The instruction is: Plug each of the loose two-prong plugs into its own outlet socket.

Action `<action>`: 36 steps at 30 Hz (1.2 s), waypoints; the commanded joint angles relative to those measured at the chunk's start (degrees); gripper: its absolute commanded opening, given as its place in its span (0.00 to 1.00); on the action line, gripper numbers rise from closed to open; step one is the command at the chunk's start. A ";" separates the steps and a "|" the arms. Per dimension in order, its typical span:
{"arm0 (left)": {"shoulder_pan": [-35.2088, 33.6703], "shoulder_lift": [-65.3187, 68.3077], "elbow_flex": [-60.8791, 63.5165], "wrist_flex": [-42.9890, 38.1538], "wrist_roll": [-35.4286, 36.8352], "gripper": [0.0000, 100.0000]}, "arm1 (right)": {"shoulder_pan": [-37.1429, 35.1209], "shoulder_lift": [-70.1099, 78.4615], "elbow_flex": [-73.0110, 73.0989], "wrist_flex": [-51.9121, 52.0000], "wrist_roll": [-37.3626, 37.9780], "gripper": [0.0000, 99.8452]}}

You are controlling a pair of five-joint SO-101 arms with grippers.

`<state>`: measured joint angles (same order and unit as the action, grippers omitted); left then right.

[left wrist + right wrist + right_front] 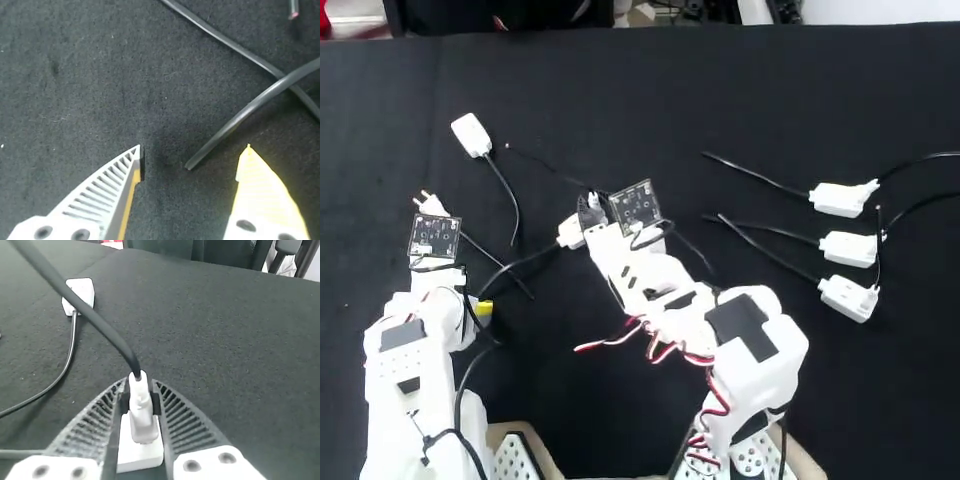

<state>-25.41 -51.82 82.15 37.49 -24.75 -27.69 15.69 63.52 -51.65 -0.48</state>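
Plug [140, 425] clamped in right pincer [139, 385], per wrist view; left pincer [193, 148] apart above cable [240, 112].

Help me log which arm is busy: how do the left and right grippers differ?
The left gripper is open; the right gripper is shut. The left gripper holds nothing, with a black cable end lying near its fingertips; the right gripper clamps a white plug at a white socket. Both are low over the black cloth.

Left gripper [192, 152] gapes (widely); right gripper [139, 385] pinches a plug [140, 415].
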 commanded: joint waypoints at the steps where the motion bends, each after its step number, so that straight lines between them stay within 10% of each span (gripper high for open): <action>1: -0.48 -0.97 -1.45 0.26 -0.26 0.30 | 0.62 -2.33 -1.01 1.14 0.44 0.02; 36: -0.31 -0.97 -1.45 0.26 -0.26 0.30 | -1.05 -6.29 -0.92 3.08 0.35 0.15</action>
<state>-25.41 -51.82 82.15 37.49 -24.75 -28.04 12.35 64.66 -48.40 -0.40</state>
